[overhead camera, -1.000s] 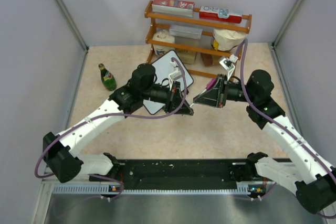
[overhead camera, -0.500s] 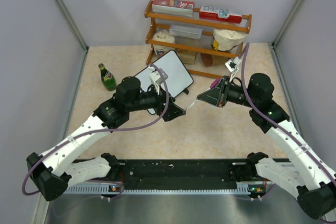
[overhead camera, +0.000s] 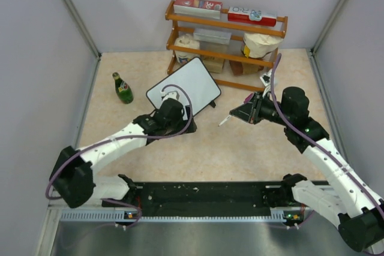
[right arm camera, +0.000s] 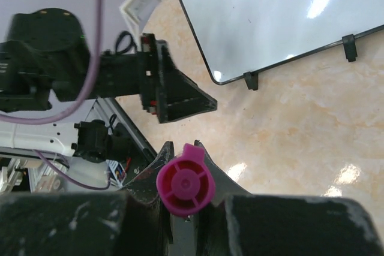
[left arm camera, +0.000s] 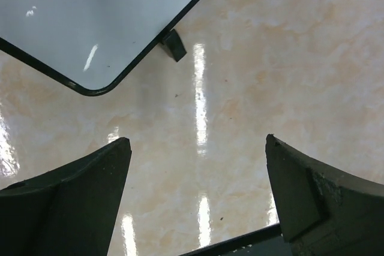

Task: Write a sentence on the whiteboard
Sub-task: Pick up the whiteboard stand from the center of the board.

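Observation:
The whiteboard (overhead camera: 186, 82) stands tilted on the table behind my arms, its white face blank; no sentence shows on it. My left gripper (overhead camera: 185, 125) hovers open and empty just in front of the whiteboard's near corner (left arm camera: 90, 34), with only bare table between its fingertips (left arm camera: 197, 142). My right gripper (overhead camera: 235, 114) sits to the right of the board, shut on a marker (right arm camera: 185, 181) with a magenta end. The marker's pale tip (overhead camera: 222, 122) points left toward the left gripper. In the right wrist view the whiteboard (right arm camera: 270, 16) lies ahead.
A wooden shelf (overhead camera: 225, 25) with boxes and bags stands at the back, right behind the board. A green bottle (overhead camera: 123, 88) stands at the left. Grey walls close in both sides, and a black rail (overhead camera: 204, 195) runs along the near edge.
My left gripper was shut at the marker's tip beside the right gripper; it has opened and drawn back to the left and down. The right gripper shifted slightly right, still holding the marker.

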`<state>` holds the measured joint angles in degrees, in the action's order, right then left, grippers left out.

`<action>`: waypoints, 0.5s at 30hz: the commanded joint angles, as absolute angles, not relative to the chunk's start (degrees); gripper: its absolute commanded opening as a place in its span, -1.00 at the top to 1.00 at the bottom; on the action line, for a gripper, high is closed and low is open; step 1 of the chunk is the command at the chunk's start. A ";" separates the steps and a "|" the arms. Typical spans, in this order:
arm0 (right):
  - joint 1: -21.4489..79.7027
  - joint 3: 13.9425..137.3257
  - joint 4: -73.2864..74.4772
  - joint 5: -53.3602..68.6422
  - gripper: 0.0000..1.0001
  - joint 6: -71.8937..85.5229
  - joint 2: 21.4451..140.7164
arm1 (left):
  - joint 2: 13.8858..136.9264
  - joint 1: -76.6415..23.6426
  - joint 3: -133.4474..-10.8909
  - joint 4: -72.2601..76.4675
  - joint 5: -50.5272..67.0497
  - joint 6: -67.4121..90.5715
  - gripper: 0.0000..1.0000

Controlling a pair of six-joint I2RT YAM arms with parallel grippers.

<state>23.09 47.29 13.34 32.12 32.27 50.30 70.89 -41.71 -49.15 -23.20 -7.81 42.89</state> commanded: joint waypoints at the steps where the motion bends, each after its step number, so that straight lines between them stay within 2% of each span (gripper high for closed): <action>1: 22.67 46.94 12.74 30.32 1.00 30.50 49.31 | 79.17 -41.75 -51.50 -23.13 -10.02 48.51 -0.89; 9: 22.15 46.14 13.36 29.27 1.00 29.62 48.25 | 89.81 -41.84 -52.30 -18.12 -11.42 52.38 -0.74; 15: 21.71 46.23 14.06 29.00 1.00 28.83 48.25 | 95.35 -41.84 -53.26 -16.26 -11.86 53.44 -0.47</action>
